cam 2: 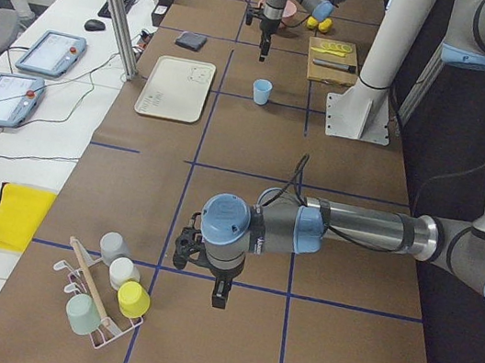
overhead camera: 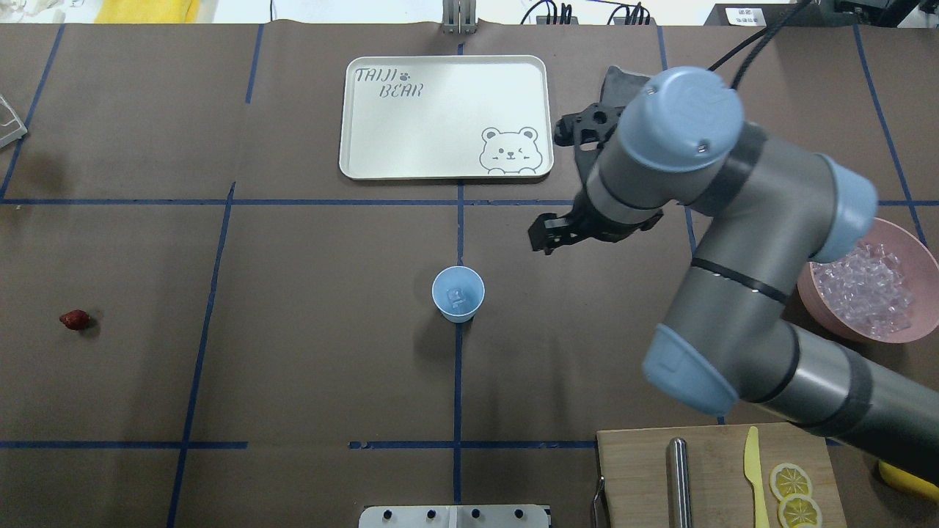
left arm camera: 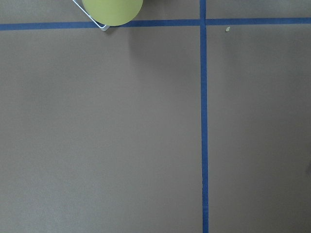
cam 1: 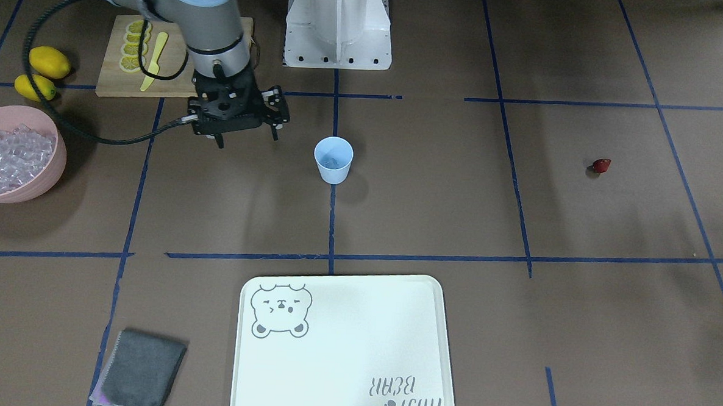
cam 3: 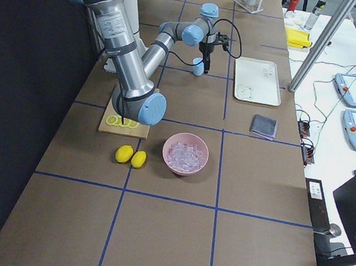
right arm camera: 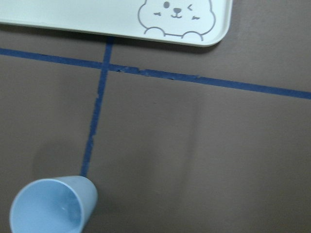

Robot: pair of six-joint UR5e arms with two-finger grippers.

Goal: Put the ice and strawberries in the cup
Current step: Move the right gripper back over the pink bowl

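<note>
the jaws of the right gripper (cam 1: 247, 138) stood apart and empty above the table, near the cup (cam 1: 333, 159) on its pink bowl (cam 1: 58, 165) side. the cup stood upright mid-table with what looked like one cube inside; the rest of the ice (cam 1: 9, 157) lay heaped in the bowl. the strawberry (cam 1: 601, 166) lay well apart, on the robot's left. the left gripper (cam 2: 219, 301) showed only side-on, so its jaws couldn't be judged. the berry likely fell to that arm: descend straight, close gently, release low over the cup's mouth.
</note>
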